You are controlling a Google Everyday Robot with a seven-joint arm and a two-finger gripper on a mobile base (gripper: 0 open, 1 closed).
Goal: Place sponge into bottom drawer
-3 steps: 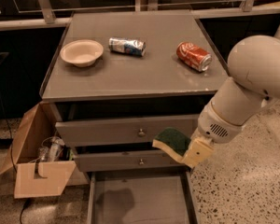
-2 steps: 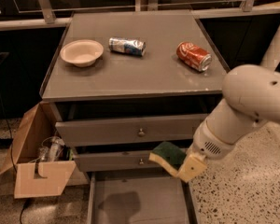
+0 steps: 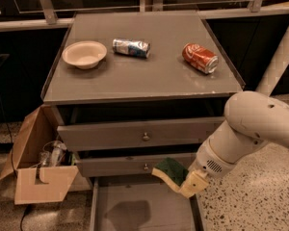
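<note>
The sponge (image 3: 170, 170), dark green on top with pale yellow foam below, is held in my gripper (image 3: 180, 181) at the end of the white arm. It hangs just above the right rear part of the bottom drawer (image 3: 106, 211), which is pulled out, a wide shallow grey tray with a shadow on its floor. The gripper is in front of the middle drawer's right end. The fingers are shut on the sponge.
The grey cabinet top (image 3: 149, 76) carries a beige bowl (image 3: 84, 54), a blue-and-silver can lying down (image 3: 130, 47) and a red cola can lying down (image 3: 200, 58). Two upper drawers with small knobs (image 3: 145, 137) stand slightly open. An open cardboard box (image 3: 38, 167) sits at the left.
My arm has moved down and to the left with the sponge, bringing it lower over the open bottom drawer.
</note>
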